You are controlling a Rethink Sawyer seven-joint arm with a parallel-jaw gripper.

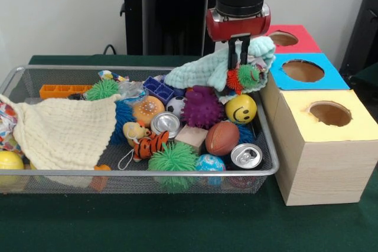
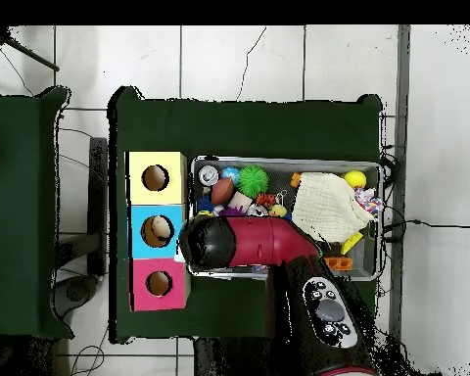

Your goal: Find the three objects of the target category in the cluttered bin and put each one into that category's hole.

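A red and black arm hangs over the right end of a wire mesh bin (image 1: 18, 78), its gripper (image 1: 238, 57) pressed down into a crumpled mint-green cloth (image 1: 201, 72) with a nubbly weave; the two dark fingers (image 1: 233, 54) stand close together, and it cannot be told whether they pinch the cloth or the toy below. Just under the fingertips sits a spiky rubber toy (image 1: 243, 77), half orange and half green. The cloth drapes across the bin's far right corner and touches the blue box.

To the right of the bin stand three boxes in a row, each with a round hole in its flat top: a yellow-topped box (image 1: 322, 146) of pale wood nearest, a blue-topped box (image 1: 331, 78) in the middle, a red-topped box (image 1: 304, 42) farthest.

Inside the bin, a cream waffle-textured cloth (image 1: 65, 131) covers the left half. Beside it lie a purple spiky ball (image 1: 202, 107), a smooth yellow smiley ball (image 1: 241, 109), a brown toy football (image 1: 222, 138), a fuzzy green ball (image 1: 173, 159), two shiny metal cans (image 1: 246, 156), a striped plush tiger (image 1: 150, 144) and a plain wooden block (image 1: 191, 136).

From overhead, the arm's rounded black end (image 2: 263, 242) covers the bin's edge beside the boxes.
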